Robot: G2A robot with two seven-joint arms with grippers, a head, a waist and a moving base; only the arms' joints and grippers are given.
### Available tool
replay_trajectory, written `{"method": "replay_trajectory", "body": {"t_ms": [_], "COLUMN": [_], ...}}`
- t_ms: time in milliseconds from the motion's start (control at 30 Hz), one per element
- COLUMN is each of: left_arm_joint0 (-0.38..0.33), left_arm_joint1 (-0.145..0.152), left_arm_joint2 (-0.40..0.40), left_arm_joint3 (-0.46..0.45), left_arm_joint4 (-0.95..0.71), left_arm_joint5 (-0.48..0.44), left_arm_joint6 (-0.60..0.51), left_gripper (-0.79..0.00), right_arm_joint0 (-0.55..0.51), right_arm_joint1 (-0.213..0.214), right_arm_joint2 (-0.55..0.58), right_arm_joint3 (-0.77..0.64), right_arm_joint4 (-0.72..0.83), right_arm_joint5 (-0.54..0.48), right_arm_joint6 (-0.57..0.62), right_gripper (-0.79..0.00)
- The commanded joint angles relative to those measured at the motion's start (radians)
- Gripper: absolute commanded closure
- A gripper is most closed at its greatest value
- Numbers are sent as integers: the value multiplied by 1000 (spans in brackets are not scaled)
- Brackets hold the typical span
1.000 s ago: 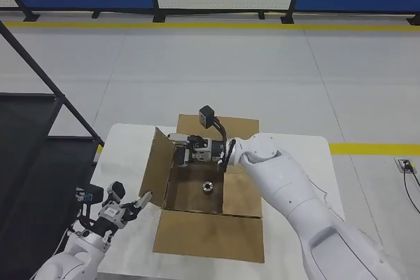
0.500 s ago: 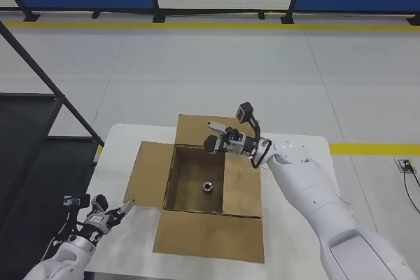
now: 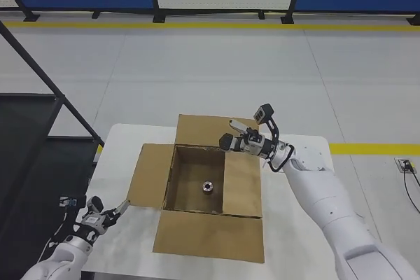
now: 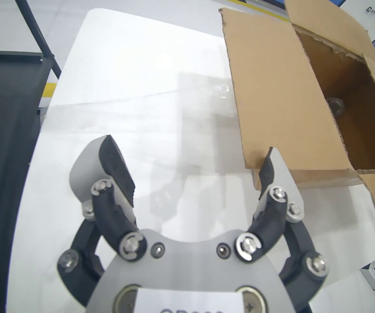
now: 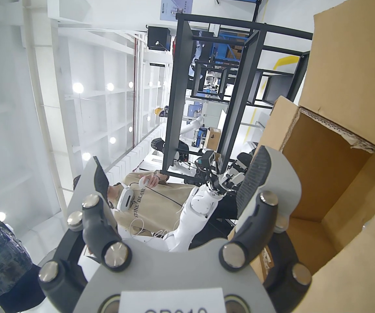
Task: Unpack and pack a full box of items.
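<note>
Looking down from above, the cardboard box (image 3: 196, 234) sits open in the middle of the white table (image 3: 126, 150), all four flaps folded out. One small round metal part (image 3: 207, 186) lies on the box floor, near the middle. The right gripper (image 3: 227, 134) hangs above the far right corner of the box, jaws spread and empty. The left gripper (image 3: 110, 204) is at the near left corner of the table, right beside the box's left flap.

From the left wrist, the left gripper (image 4: 190, 151) is wide open over bare table, holding nothing. The box (image 4: 281, 99) is off to its right, with the metal part (image 4: 335, 105) inside.

From the right wrist, the right gripper (image 5: 180, 161) is wide open and empty, just beside the box (image 5: 337, 180) rim.
</note>
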Motion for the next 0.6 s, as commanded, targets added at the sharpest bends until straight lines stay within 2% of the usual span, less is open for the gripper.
{"method": "replay_trajectory", "body": {"t_ms": [0,333,567], "left_arm_joint0": [12,106,198], "left_arm_joint1": [1,-2,-4], "left_arm_joint2": [-18,-95,-154], "left_arm_joint3": [-16,-177,-350], "left_arm_joint4": [-9,-40,-104], "left_arm_joint5": [-5,-9,-103], "left_arm_joint6": [7,129,181], "left_gripper": [-785,-785,-785], "right_arm_joint0": [-21,-106,-255], "right_arm_joint1": [10,59,121], "right_arm_joint2": [13,64,187], "right_arm_joint3": [-40,-229,-440], "right_arm_joint4": [-13,-176,-296], "right_arm_joint5": [14,53,58], "right_arm_joint6": [-10,-85,-128], "right_gripper": [-785,-785,-785]}}
